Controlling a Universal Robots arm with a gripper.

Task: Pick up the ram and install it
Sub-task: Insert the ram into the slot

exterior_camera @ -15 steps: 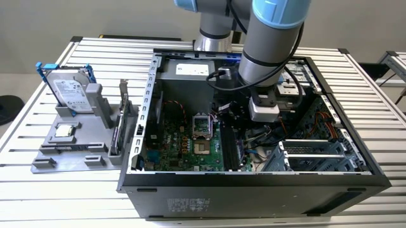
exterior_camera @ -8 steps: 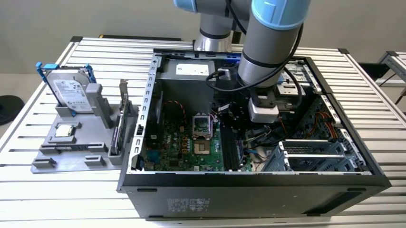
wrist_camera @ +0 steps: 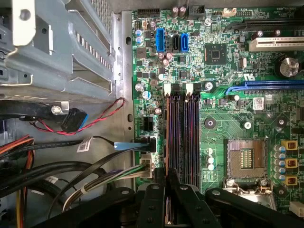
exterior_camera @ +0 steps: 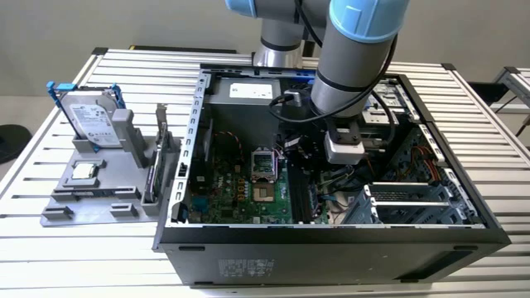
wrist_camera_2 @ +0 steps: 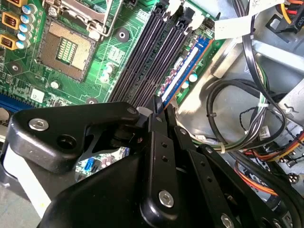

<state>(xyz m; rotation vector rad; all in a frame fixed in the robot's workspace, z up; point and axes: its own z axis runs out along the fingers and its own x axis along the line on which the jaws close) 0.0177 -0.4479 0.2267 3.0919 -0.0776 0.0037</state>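
Note:
In the exterior view my arm [exterior_camera: 352,56] reaches down into the open computer case [exterior_camera: 331,239], above the motherboard [exterior_camera: 240,192]. In the second wrist view the ram [wrist_camera_2: 183,76] shows as a thin stick with bluish marks. It stands on edge along the outermost of the black memory slots [wrist_camera_2: 142,61], on the side nearest the cables. My gripper [wrist_camera_2: 162,107] is shut on the ram's middle. In the first wrist view the gripper [wrist_camera: 166,176] sits over the same outer slot of the memory slots [wrist_camera: 183,137]. Whether the ram is pressed fully home cannot be told.
Black and coloured cables [wrist_camera_2: 237,109] lie close beside the slots. The bare processor socket [wrist_camera: 242,159] is on the slots' other side, and a metal drive cage [wrist_camera: 61,52] stands nearby. Outside the case, a grey fixture [exterior_camera: 99,198] holds a hard drive [exterior_camera: 91,118] and an upright card [exterior_camera: 161,139].

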